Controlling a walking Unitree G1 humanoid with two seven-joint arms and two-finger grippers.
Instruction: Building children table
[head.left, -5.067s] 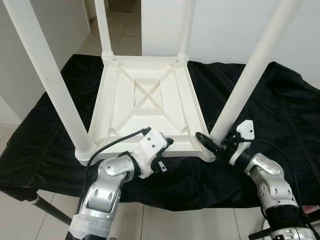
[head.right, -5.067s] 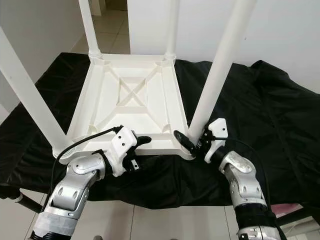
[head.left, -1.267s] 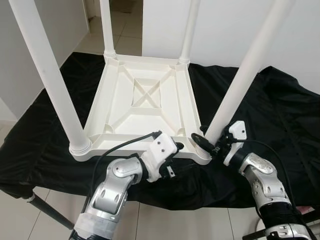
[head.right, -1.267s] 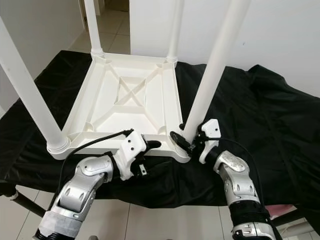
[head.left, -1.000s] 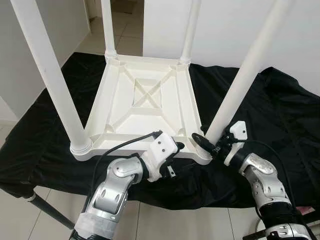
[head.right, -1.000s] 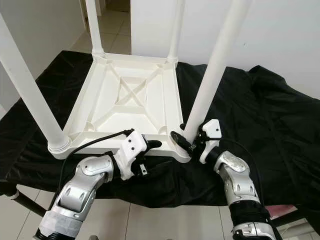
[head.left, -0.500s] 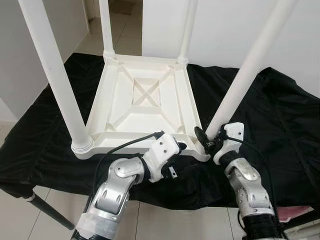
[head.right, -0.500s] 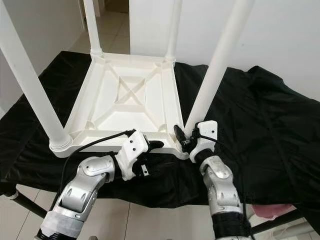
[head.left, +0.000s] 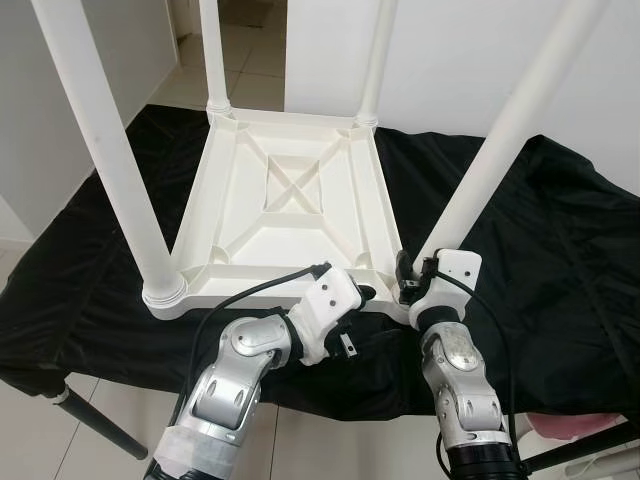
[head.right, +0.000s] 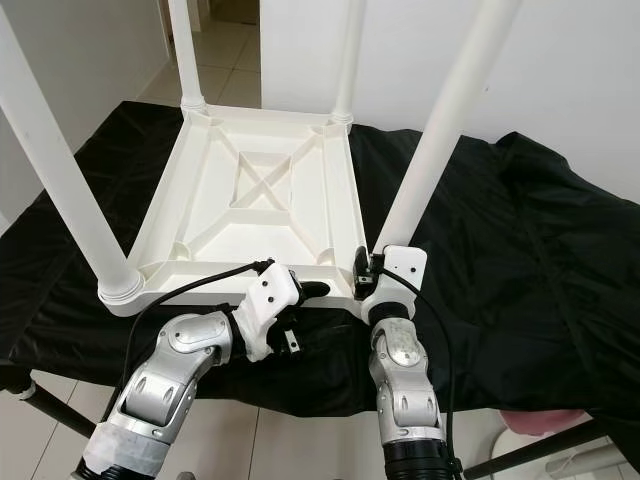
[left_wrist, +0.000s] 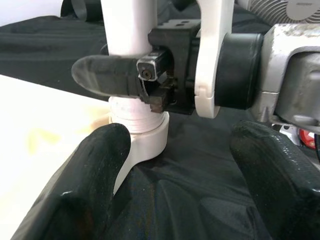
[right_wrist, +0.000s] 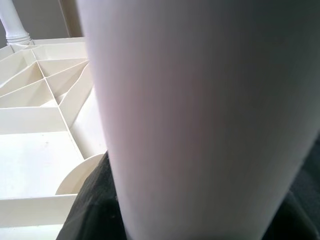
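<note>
The right gripper (head.left: 408, 281) is clamping the near-right leg (head.left: 490, 165) at its socket on the upturned table (head.left: 290, 215), apparently seating it, while the left gripper (head.left: 358, 294), fingers parted, is empty beside the rim; firm twisting seems next.

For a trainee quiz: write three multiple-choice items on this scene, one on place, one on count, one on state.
1. Where is the right end effector?
A. at the near right leg's base
B. on the far left leg
C. under the cloth

2. How many legs stand in the tabletop?
A. two
B. three
C. four

3. How does the tabletop lie?
A. upright
B. upside down, ribs showing
C. on its side

Answers: 1 A, it sits against the near right leg. 2 C, one leg rises at each corner. 3 B, the ribbed underside faces up on the black cloth.
</note>
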